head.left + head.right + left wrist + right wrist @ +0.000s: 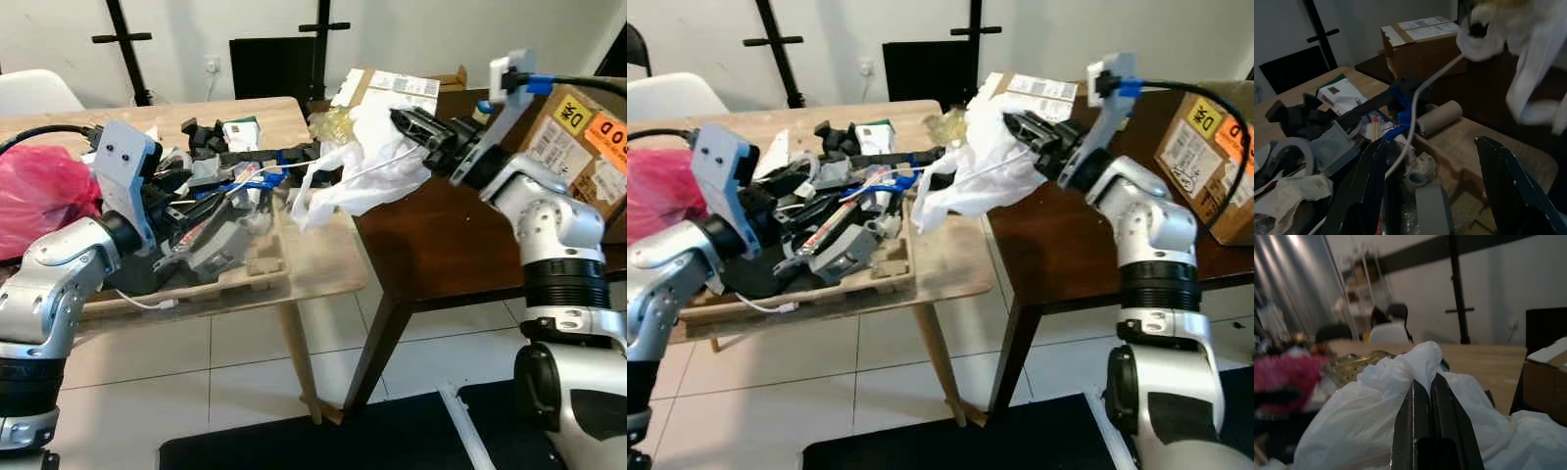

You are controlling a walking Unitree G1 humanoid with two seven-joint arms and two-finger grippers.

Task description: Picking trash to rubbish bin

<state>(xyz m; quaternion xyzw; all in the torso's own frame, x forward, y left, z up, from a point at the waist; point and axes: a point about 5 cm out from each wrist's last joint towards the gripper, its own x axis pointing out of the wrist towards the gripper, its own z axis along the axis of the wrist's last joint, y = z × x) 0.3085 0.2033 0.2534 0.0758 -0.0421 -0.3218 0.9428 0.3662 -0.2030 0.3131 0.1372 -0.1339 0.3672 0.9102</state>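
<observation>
Already our right hand [400, 121] pinched the light, soft white plastic bag [364, 164] by its crumpled top, at one o'clock from the tabletop [323, 259]; our left hand [1440, 161] was spread open.

The right arm reaches up toward 1 o'clock, forearm raised, its hand [404, 124] with both black fingers pressed together. The left arm bends in from 9 o'clock, wrist level, its hand [1440, 196] with fingers [1364, 186] spread wide apart.
</observation>
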